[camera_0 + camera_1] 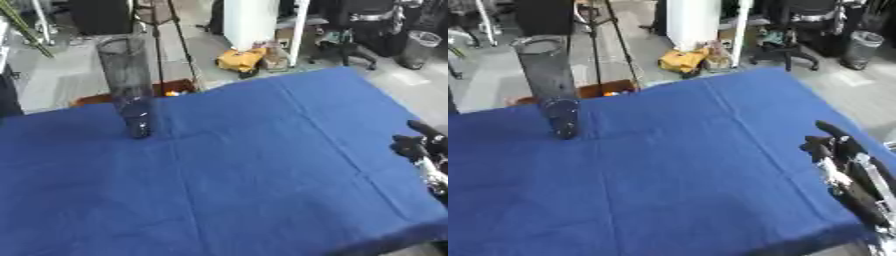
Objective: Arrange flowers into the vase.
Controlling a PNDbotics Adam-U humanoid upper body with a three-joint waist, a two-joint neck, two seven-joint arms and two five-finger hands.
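1. The vase (128, 85) is a tall, clear, dark-tinted cylinder standing upright on the far left part of the table, close to the far edge.
2. Its mouth is open at the top; nothing can be made out inside it.
3. Its base rests on the blue cloth (245, 170), which covers the whole table and shows fold creases running across and along it.
4. The right hand (837, 150) shows at the right edge of the table, black, with its silver-jointed forearm running down toward the lower right corner.
5. The vase is well apart from this hand: it stands far to the left and farther back, with a wide stretch of bare cloth between them.
6. The right hand's fingers (829, 128) point up and away from the robot; one reaches out fairly straight, the others look loosely bent, and they hold nothing.
7. The hand touches neither the vase nor any other thing; whether it rests on the cloth or hangs just above it cannot be told.
8. The left hand shows in neither view.
9. Beyond the table lies a grey floor with a yellow bundle (241, 59), a white column (249, 22), a black chair (798, 30) and a bin (420, 47) at the far right.
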